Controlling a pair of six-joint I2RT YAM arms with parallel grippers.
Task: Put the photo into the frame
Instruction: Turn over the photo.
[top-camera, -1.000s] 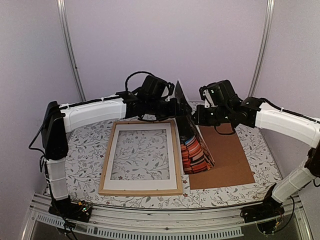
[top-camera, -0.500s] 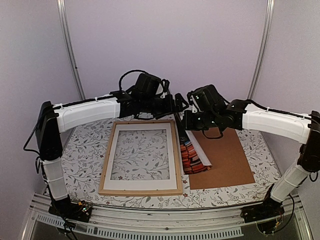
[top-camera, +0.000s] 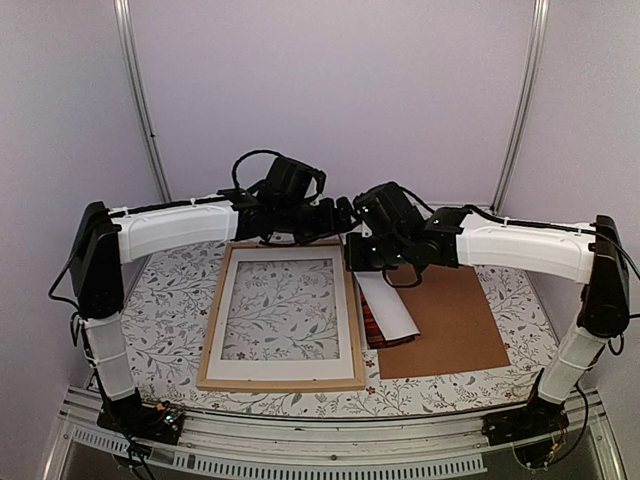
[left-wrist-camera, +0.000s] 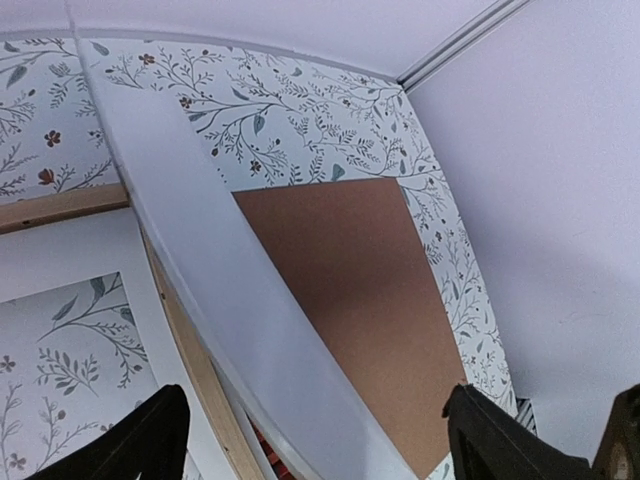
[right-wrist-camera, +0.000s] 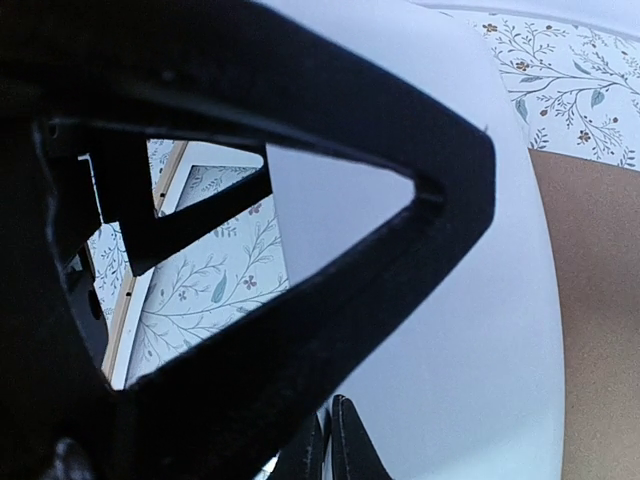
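- Frame (top-camera: 281, 384) lies flat on the table (top-camera: 170, 290), nearer than both end effectors & to their left. White mat (top-camera: 285, 369) sits in it; the opening shows only floral cloth, so no photo is in yet.
- Photo (top-camera: 392, 312) runs from the R end effector toward the near side, curled, white back up, red print edge peeking out. It sits betw. the frame's right rail & the brown backing board (top-camera: 450, 320).
- R end effector (top-camera: 356, 255) is clenched on the photo's far edge, held off the table.
- L end effector (top-camera: 343, 213) is just beside the R one, fingers spread wide, grasping nothing.
- Left to do, imo: swing the photo over the mat, lay it flat, let go.
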